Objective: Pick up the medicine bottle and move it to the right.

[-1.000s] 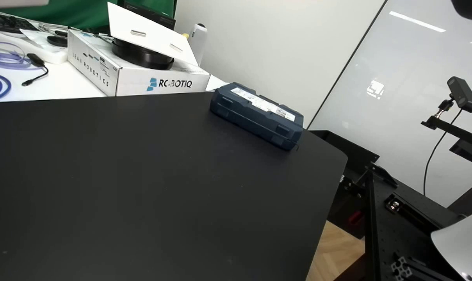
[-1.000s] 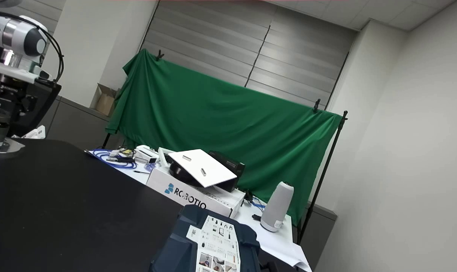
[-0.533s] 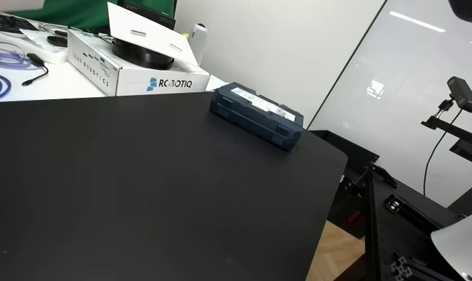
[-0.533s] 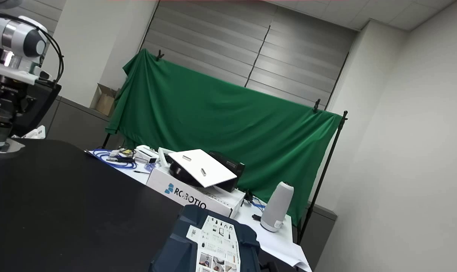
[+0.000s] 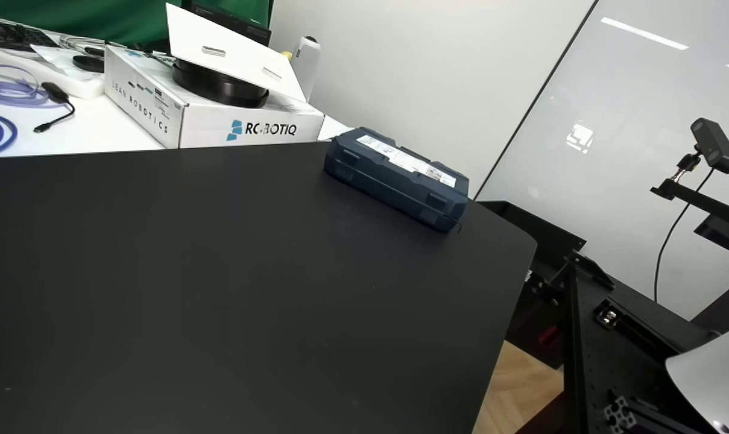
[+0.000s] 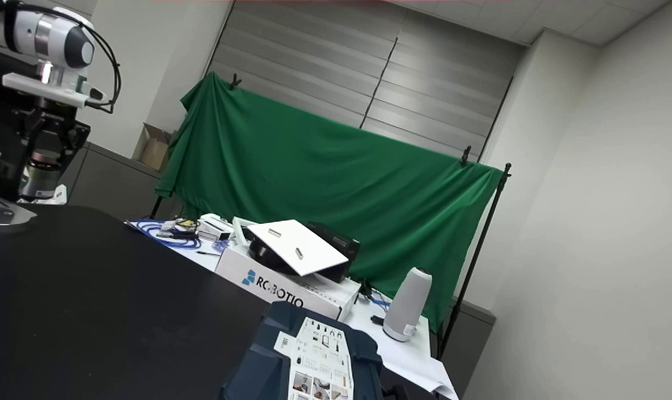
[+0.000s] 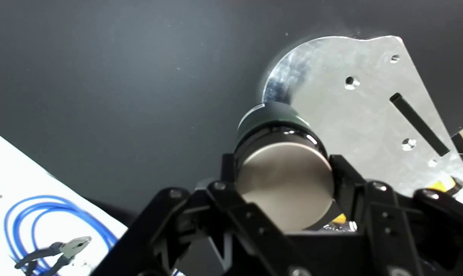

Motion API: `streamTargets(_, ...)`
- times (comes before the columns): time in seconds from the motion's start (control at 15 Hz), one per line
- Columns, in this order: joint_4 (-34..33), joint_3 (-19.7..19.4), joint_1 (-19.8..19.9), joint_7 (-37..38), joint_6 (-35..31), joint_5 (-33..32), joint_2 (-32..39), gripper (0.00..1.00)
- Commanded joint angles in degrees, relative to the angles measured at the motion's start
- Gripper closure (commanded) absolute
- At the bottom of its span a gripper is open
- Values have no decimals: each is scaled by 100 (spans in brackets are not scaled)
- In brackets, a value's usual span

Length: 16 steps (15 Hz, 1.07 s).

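Note:
The medicine bottle is a dark cylinder with a wide, flat grey-brown cap [image 7: 288, 184]. My gripper [image 7: 282, 165] is shut on it, with one finger on each side just below the cap. In an exterior view the bottle [image 6: 42, 176] hangs nearly upright under the gripper [image 6: 46, 153]. It is raised clear of the silver metal plate [image 6: 8, 215] at the far left of the black table. In the wrist view the plate [image 7: 373, 119] lies above and to the right of the bottle. In the remaining exterior view [image 5: 219, 289], which shows the black table, neither gripper nor bottle is visible.
A dark blue case [image 5: 397, 181] with a white label lies at the table's edge, also seen in an exterior view [image 6: 263, 361]. A white Robotiq box [image 5: 249, 128] stands beyond the table. Pliers [image 7: 61, 251] and blue cable [image 7: 43, 205] lie on the white surface beyond the edge.
In an exterior view my gripper and the bottle have moved up and right, off the plate. Earlier the bottle stood at the plate. The pale part at another view's top left corner has left the picture.

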<state>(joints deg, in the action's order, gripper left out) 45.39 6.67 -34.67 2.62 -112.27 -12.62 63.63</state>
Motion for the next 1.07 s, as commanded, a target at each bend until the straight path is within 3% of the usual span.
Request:
streamTargets(0.0,1094,-177,359,191,-116,-24,-852,63)
streamTargets(0.67,3683,-553,1511,227,-705,103,-2416,63)
streamTargets(1.0,5031,-494,2139,21,-1170,62,-3030,63)
